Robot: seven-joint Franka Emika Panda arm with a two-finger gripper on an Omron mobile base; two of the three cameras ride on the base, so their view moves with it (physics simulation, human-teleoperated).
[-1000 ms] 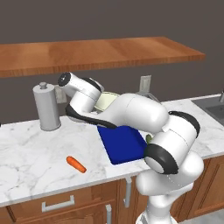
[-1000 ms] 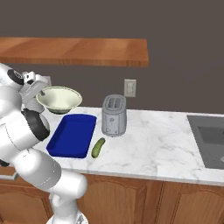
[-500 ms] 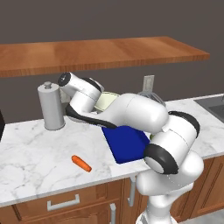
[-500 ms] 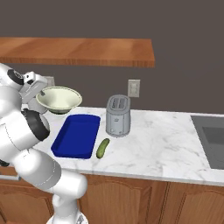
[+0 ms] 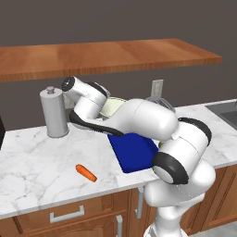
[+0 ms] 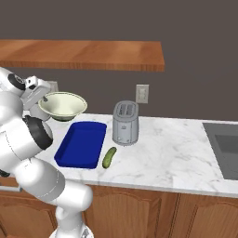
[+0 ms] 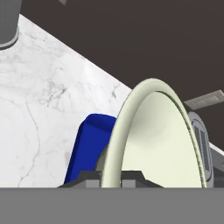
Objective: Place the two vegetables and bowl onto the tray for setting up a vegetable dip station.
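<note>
Bowl (image 6: pixel 62 105) held aloft over the tray's (image 6: pixel 80 145) far end.
Gripper (image 7: pixel 111 178) clamps its rim; cucumber (image 6: pixel 109 157) beside the tray, carrot (image 5: pixel 86 172) apart; views shifted, bowl unmoved.

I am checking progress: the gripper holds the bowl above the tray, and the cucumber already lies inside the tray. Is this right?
Not quite. The gripper does hold the bowl above the tray, but the right base view shows the cucumber on the counter beside the tray.

Bowl (image 7: pixel 157 144) rim between pincer (image 7: pixel 111 176) tips
</note>
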